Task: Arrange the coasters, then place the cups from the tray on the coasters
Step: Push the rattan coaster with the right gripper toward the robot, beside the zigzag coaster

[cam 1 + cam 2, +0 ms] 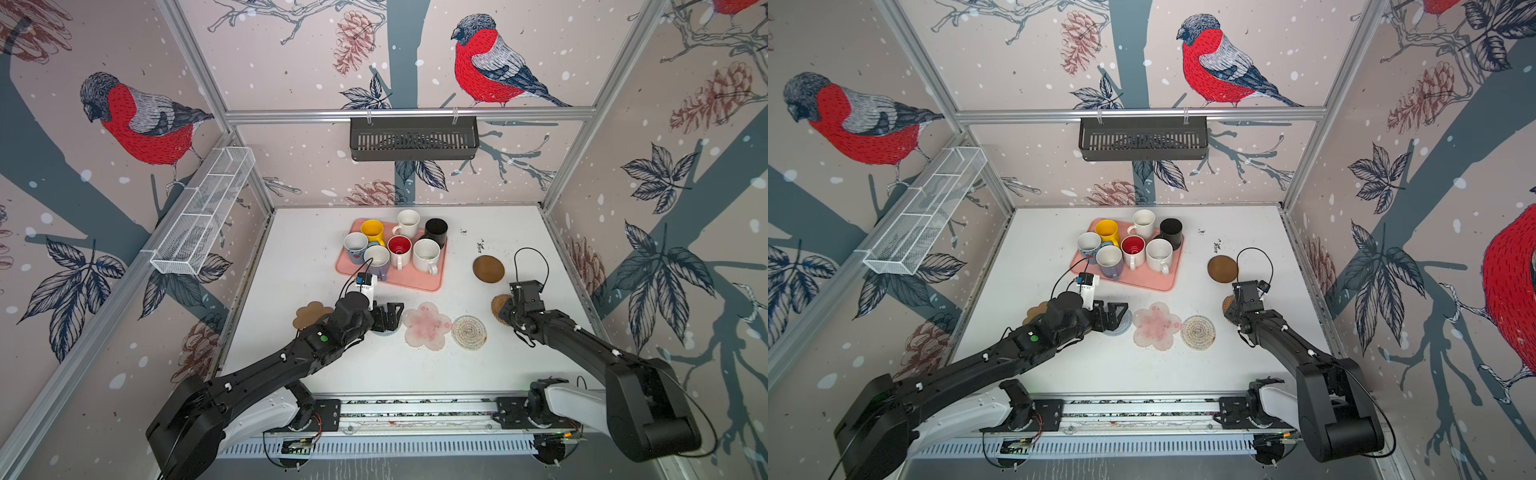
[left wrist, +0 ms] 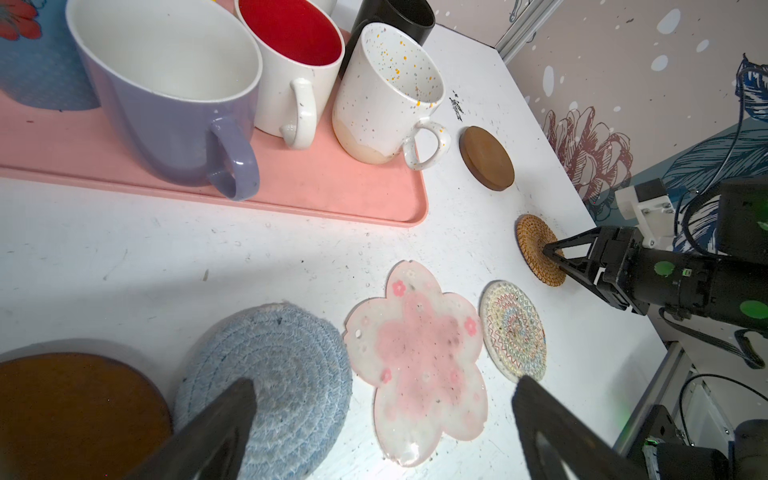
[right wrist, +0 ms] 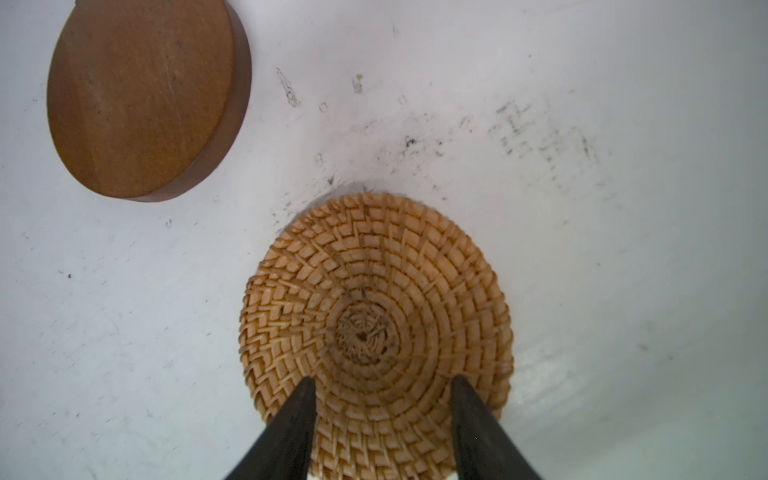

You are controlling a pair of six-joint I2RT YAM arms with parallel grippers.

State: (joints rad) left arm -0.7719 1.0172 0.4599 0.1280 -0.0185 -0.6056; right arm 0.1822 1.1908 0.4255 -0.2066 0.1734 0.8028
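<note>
Your left gripper fingers stand wide apart, holding nothing; grey-blue crochet coaster under one fingertip, flower coaster below the gap. Your right gripper fingers partly apart, tips over the rattan coaster. Seven mugs sit on the pink tray, beyond the left fingers.

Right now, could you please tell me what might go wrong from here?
The right gripper hangs over the rattan coaster, jaws apart; a push could skid it into the brown disc. The mugs stand packed on the tray; lifting one could knock its neighbours.
</note>
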